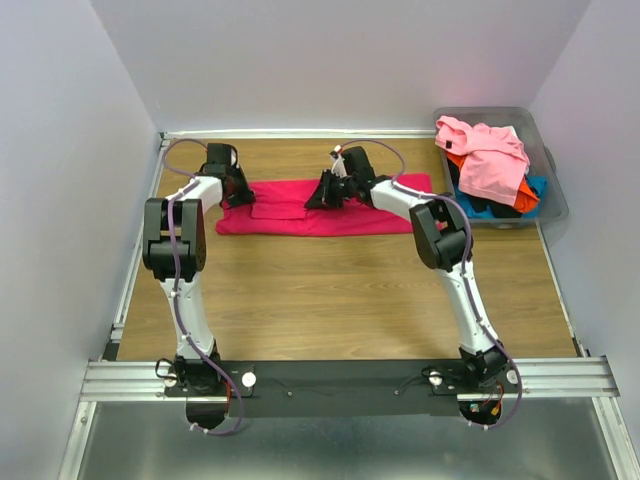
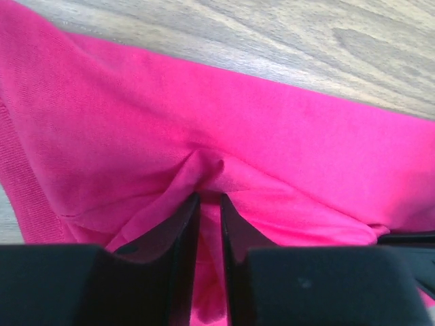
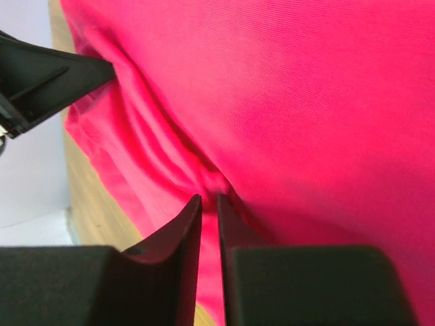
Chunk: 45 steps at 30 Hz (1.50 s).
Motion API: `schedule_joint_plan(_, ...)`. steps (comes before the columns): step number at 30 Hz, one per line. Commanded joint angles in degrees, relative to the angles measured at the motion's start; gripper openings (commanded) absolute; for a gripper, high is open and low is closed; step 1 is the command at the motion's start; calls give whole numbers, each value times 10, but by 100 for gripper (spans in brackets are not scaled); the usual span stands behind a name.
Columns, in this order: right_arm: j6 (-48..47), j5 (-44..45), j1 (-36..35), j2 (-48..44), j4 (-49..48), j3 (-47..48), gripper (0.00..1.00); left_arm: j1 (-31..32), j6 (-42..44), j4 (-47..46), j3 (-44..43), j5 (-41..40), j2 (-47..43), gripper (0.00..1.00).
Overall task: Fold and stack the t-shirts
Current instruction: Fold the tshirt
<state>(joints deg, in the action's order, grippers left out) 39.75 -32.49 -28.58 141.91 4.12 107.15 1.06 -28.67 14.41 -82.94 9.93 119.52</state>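
Firmly, crimson t-shirt point(image 1: 300, 215) in left claw point(image 2: 209, 198), right claw point(image 3: 209, 198)

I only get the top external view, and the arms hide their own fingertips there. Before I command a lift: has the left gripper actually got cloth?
Observer: Yes. In the left wrist view the left gripper is shut on a raised pleat of the crimson t-shirt, and the cloth puckers up between its tips.
Operator: And the right one?
Observer: The right wrist view shows the right gripper shut on the same shirt, with creases in the cloth running into its tips.
Operator: Is that grip mid-panel or near an edge?
Observer: Near an edge. In that view, bare wood of the table shows just beside the pinch.
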Motion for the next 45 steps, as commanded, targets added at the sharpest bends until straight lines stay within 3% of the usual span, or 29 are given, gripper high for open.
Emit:
schedule_joint_plan(1,-48,23,11,-57,35,-32,27,-6,8,9,-5,-16,-23,36)
schedule_joint_plan(4,-79,44,12,-106,39,-68,33,-6,12,14,8,-28,-67,50)
schedule_joint_plan(5,-97,61,14,-139,43,-94,36,-6,12,18,20,-39,-102,62)
schedule_joint_plan(6,-106,71,14,-155,47,-94,37,-6,12,20,28,-46,-118,68)
schedule_joint_plan(10,-130,121,37,-231,62,-198,40,-6,26,38,68,-80,-188,69)
schedule_joint_plan(12,-133,161,61,-272,76,-236,41,-6,32,49,97,-95,-213,68)
schedule_joint_plan(17,-141,225,121,-338,92,-354,41,-5,34,40,157,-113,-215,43)
schedule_joint_plan(20,-142,248,158,-363,93,-383,41,-6,29,26,172,-114,-196,38)
schedule_joint_plan(33,-121,285,199,-348,106,-464,41,-50,18,16,233,-141,-154,32)
schedule_joint_plan(41,-121,290,204,-388,163,-500,41,-92,24,23,251,-159,-156,32)
schedule_joint_plan(45,-130,251,202,-422,188,-502,42,-99,29,19,257,-144,-173,33)
